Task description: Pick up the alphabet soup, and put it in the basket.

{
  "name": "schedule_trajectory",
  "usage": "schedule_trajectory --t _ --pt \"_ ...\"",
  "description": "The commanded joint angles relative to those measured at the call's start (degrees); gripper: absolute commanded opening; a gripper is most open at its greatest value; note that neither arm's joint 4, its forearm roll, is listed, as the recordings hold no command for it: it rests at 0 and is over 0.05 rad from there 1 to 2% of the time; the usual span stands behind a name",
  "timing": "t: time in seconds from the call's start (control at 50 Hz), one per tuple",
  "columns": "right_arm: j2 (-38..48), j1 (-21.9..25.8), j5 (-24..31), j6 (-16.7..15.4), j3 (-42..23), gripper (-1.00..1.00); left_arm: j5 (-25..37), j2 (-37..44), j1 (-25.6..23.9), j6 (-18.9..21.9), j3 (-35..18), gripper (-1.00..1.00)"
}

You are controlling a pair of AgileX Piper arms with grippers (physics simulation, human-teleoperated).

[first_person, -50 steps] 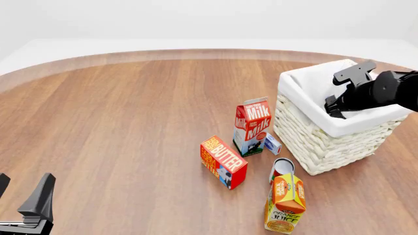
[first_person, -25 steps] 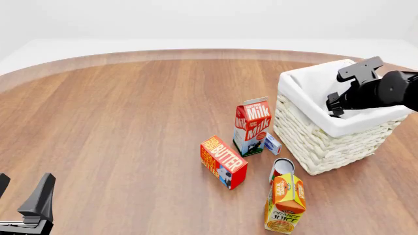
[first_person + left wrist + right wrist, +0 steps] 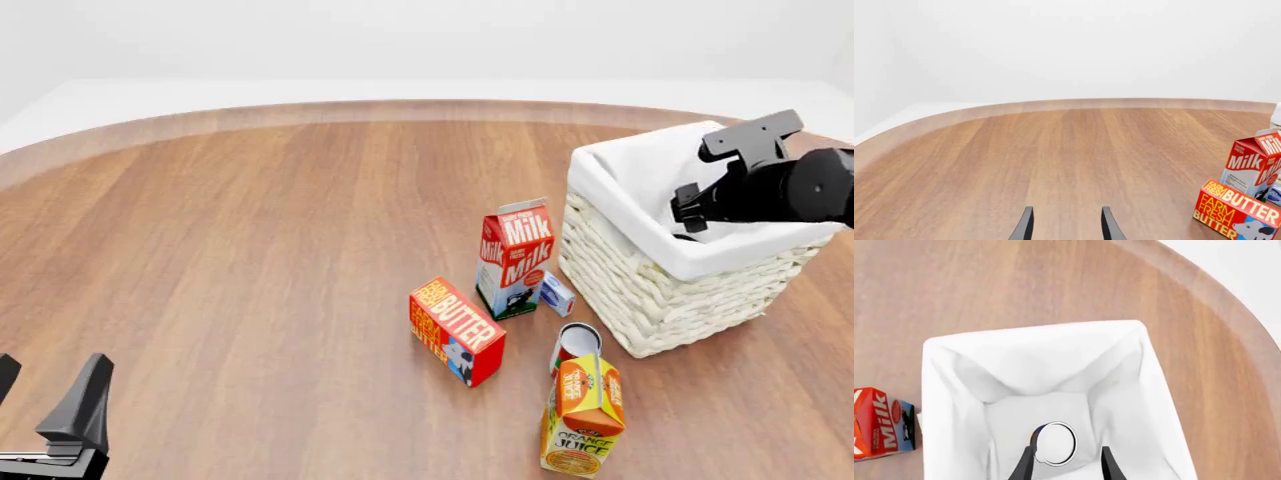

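The right gripper point(image 3: 1062, 462) hangs over the basket point(image 3: 627, 300), its two dark fingers point(image 3: 1026, 465) spread apart and gripping nothing. In the right wrist view the soup point(image 3: 1055, 444) stands upright on the white cloth at the bottom of the basket, only its pale round top showing, with the fingertips framing its near edge from above; whether they brush the can cannot be told from this angle. The label is out of sight. In the front view the soup cannot be seen at all, hidden behind the basket's lined rim and the dark bulk of the right arm point(image 3: 787, 185), which reaches in from the right edge and tilts down into the basket's opening. The fingers themselves are lost against the arm's black body there.

The left gripper point(image 3: 1065, 225) sits low over bare table point(image 3: 1054, 150), jaws apart and empty, only the finger tips entering the left wrist view. In the front view it is cut off by the bottom left corner, well apart from everything else.

Just beside the basket stands a milk carton point(image 3: 515, 256), upright, with a small white-and-blue box point(image 3: 557, 293) partly tucked behind it. A butter box point(image 3: 457, 331) lies nearer the camera. A juice carton point(image 3: 583, 413) stands nearest of all, covering most of a red-and-white can point(image 3: 577, 345) behind it.
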Motion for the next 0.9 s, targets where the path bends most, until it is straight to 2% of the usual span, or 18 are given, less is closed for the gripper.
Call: schedule_trajectory --t 0.02,0.42,0.9 --pt "-3.0 0.3 -1.2 1.6 2.9 1.0 0.0 0.0 0.0 0.0 0.0 1.0" --pt "-10.4 1.5 -3.4 5.3 9.1 1.0 0.0 0.0 0.0 0.0 0.0 1.0" --pt "-21.1 3.4 -7.5 9.1 19.7 1.0 0.0 0.0 0.0 0.0 0.0 1.0"
